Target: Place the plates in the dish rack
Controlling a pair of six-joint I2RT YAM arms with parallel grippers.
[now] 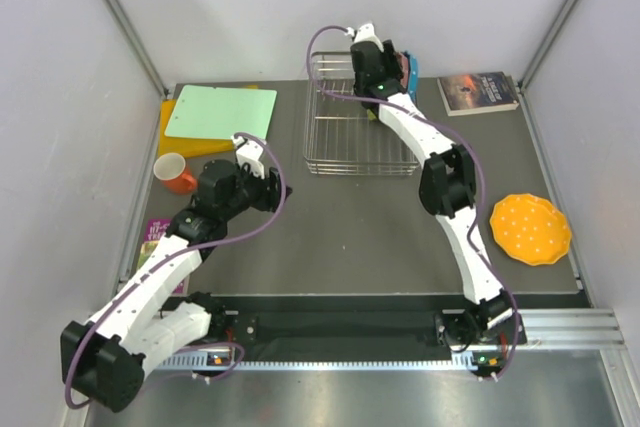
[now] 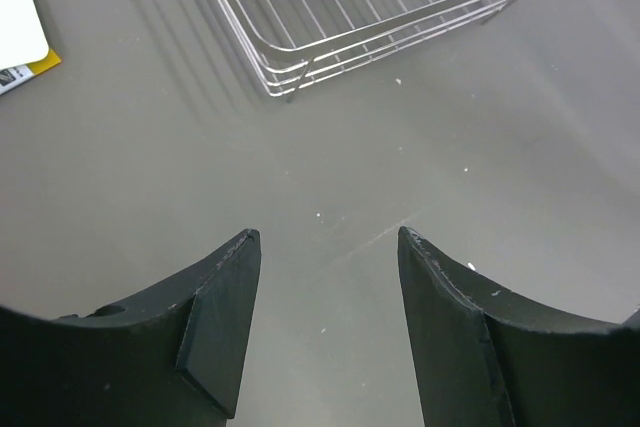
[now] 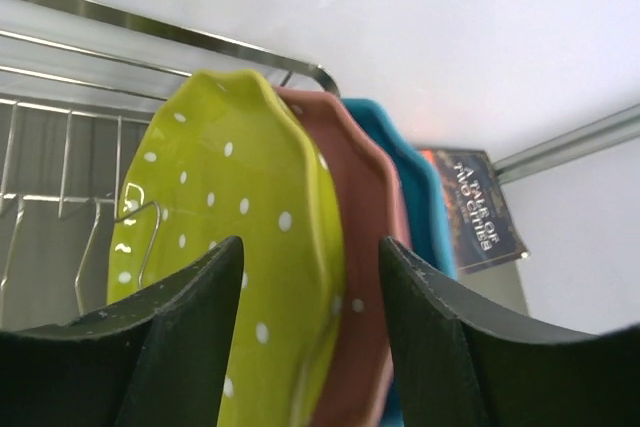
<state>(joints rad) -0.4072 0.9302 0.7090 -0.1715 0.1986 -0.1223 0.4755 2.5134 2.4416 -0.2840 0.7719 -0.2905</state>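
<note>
The dish rack (image 1: 345, 137) stands at the back middle of the table. At its far right end, three plates stand on edge: yellow-green (image 3: 230, 207), pink (image 3: 365, 247) and blue (image 3: 420, 197). My right gripper (image 3: 312, 247) is open. Its fingers straddle the rims of the yellow-green and pink plates without closing on them. Seen from above, the right gripper (image 1: 383, 77) hangs over that end, with the blue plate (image 1: 411, 75) just beside it. An orange plate (image 1: 530, 228) lies flat on the table at the right. My left gripper (image 2: 328, 237) is open and holds nothing, well above bare table left of the rack (image 2: 380, 37).
A green cutting board (image 1: 220, 112) lies at the back left, with an orange mug (image 1: 175, 173) in front of it. A book (image 1: 478, 92) sits at the back right, to the right of the plates (image 3: 475, 212). Walls close in the table on three sides.
</note>
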